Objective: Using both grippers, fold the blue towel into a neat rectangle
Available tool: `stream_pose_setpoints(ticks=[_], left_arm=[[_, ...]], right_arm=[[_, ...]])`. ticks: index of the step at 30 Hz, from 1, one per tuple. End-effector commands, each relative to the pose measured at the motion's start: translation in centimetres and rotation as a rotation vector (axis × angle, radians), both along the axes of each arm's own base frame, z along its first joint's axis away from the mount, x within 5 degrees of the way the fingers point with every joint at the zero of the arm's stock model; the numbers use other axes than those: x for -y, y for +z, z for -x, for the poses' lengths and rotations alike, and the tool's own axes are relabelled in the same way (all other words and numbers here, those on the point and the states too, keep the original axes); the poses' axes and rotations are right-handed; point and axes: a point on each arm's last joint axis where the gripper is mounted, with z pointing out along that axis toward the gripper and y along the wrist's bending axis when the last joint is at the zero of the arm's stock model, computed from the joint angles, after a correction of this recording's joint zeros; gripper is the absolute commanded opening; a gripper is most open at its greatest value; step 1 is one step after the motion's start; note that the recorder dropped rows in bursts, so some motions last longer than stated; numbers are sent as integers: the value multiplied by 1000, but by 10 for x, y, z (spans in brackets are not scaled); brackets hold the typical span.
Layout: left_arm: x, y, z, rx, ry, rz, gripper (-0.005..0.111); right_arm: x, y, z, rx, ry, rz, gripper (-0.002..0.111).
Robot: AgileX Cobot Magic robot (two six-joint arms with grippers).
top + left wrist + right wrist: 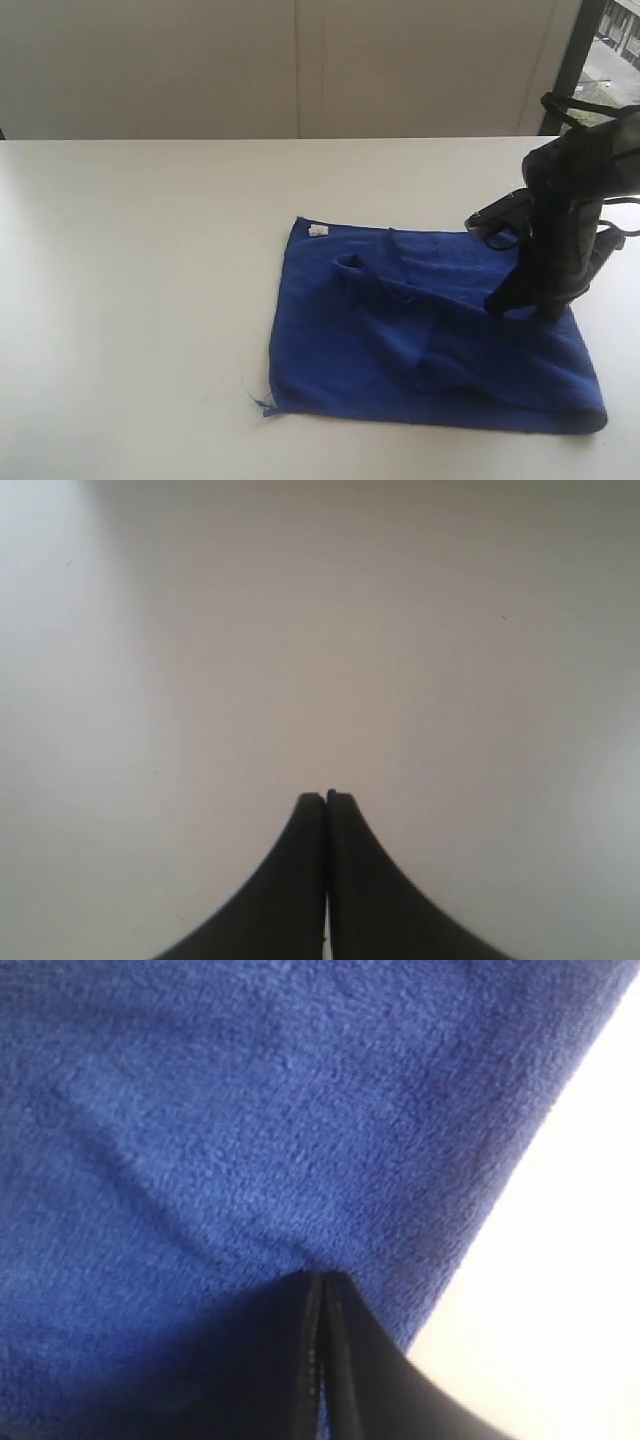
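Observation:
The blue towel [400, 340] lies spread on the white table [130, 300], rumpled, with a raised fold running across its middle and a small white tag [318, 231] at its far left corner. My right gripper [500, 308] points down onto the towel's right part, near its far right edge. In the right wrist view this gripper [323, 1278] is shut, its tips pressed into the blue towel [250, 1110], which puckers there. My left gripper [326, 798] is shut with nothing in it, over bare white table [300, 630]. It does not show in the exterior view.
The table ends at a pale wall [300, 60] at the back, with a dark window frame [572, 60] at the far right. In the right wrist view the towel's edge runs next to bare table [580, 1260] beside the jaws.

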Motion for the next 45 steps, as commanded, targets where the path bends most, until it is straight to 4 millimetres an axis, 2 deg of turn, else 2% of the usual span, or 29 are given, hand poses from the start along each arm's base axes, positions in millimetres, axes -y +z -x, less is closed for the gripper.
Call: stream_pose_setpoints(ticks=[1,6,9,13,17,19,21,24,27,30,33,35,39,45], left_arm=[[0,-1,0,-1,-7,-2,0],[0,-1,0,-1,-7,-2,0],[0,-1,0,-1,-7,-2,0],[0,-1,0,-1,-7,-2,0],[0,-1,0,-1,-7,-2,0],[0,-1,0,-1,-7,-2,0],[0,-1,0,-1,-7,-2,0],[0,-1,0,-1,-7,-2,0],[0,-1,0,-1,-7,-2,0],[0,-1,0,-1,-7,-2,0],[0,-1,0,-1,-7,-2,0],[0,-1,0,-1,-7,-2,0],[0,-1,0,-1,-7,-2,0],[0,-1,0,-1,-7,-2,0]], right_arm=[[9,-8,1,-8,29,17,0],[9,-5,-3,24,47,25,0],[10,7,-7,63,58,39,0],[10,34,-11,155,57,33,0],[6,68,-6,249,23,-13,0],[0,84,1,280,-37,-92,0],[-13,97,9,276,-71,-245,0],[-41,109,22,199,-3,-519,0],[-63,105,27,167,40,-637,4],[-78,85,29,145,54,-626,18],[-81,67,29,145,32,-611,35],[-80,58,30,146,-5,-601,42],[-76,41,31,168,-42,-570,43],[-73,28,24,230,-56,-541,43]])
